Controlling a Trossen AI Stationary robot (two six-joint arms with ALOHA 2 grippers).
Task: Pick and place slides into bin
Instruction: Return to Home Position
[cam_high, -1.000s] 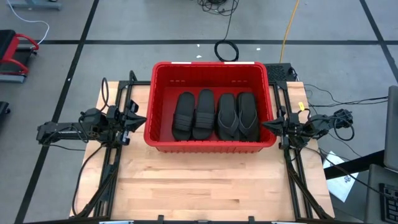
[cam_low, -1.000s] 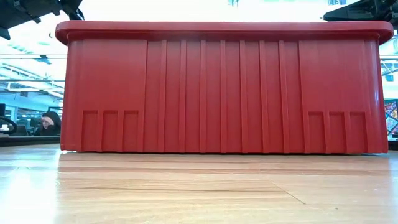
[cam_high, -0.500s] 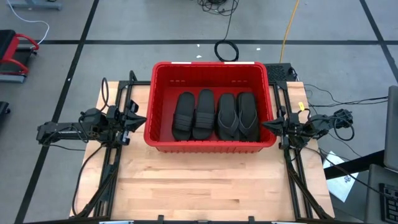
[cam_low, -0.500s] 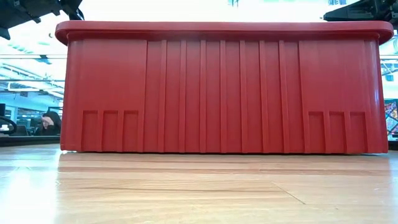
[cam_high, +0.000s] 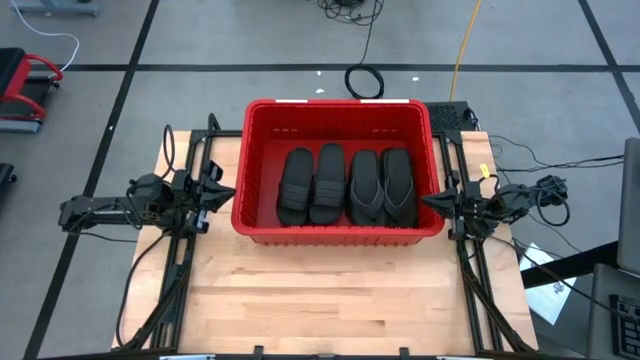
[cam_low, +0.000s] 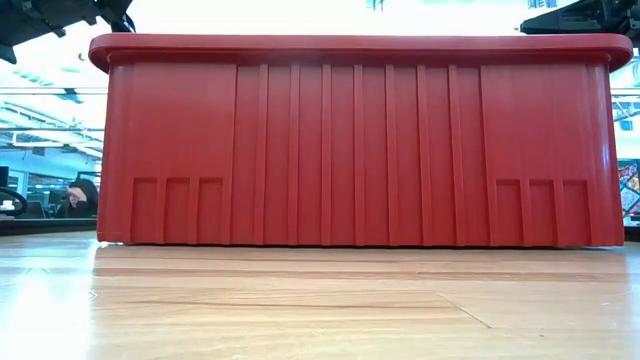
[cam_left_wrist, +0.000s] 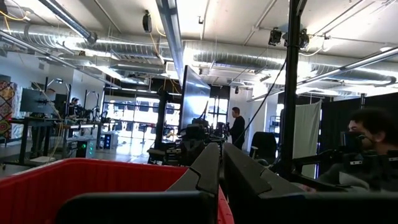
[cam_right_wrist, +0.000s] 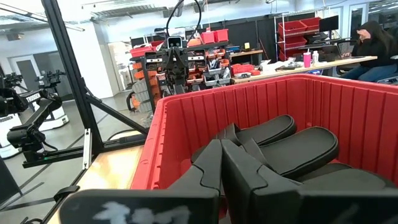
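Slides (cam_high: 345, 187) lie inside bin (cam_high: 338, 103), four showing abreast, long axes front-to-back. Left claw (cam_high: 218, 190) clenched, empty, just outside bin's left wall; right claw (cam_high: 430, 201) clenched, empty, tips over right rim; right nearer.

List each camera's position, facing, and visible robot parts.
High: overhead, straight down on table; both arms, left gripper and right gripper flanking the bin.
Low: table height, facing the bin's side wall; arm parts at top corners.
Left wrist: on left arm, over the bin rim into the room; own gripper shut.
Right wrist: on right arm, into the bin at the slides; own gripper shut.
Shared: high and right wrist both show the slides.
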